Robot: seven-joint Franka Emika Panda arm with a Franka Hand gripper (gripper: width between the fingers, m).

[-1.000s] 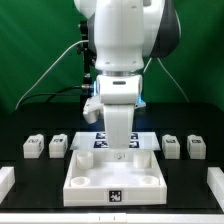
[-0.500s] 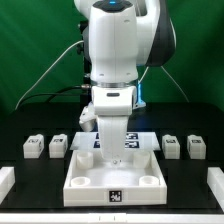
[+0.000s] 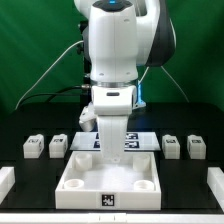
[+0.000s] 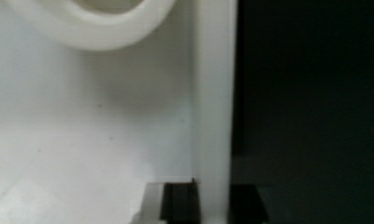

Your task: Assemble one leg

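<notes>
Four small white legs stand on the black table, two at the exterior view's left (image 3: 32,147) (image 3: 58,146) and two at its right (image 3: 171,146) (image 3: 195,147). None is held. The large white square tabletop (image 3: 75,178) lies in the front middle with round recessed corners. My gripper (image 3: 113,147) reaches straight down onto its rear rim. In the wrist view the gripper (image 4: 214,203) has one dark finger (image 4: 179,203) on each side of the tabletop's thin upright wall (image 4: 212,100), shut on it. A round corner recess (image 4: 113,22) shows nearby.
The marker board (image 3: 138,140) lies flat behind the tabletop, partly hidden by my arm. White blocks sit at the table's front left (image 3: 5,182) and front right (image 3: 215,183) corners. A green backdrop and cables stand behind.
My arm came lower onto the tabletop's rear rim, then the tabletop slid a little toward the front of the table. The legs have not moved.
</notes>
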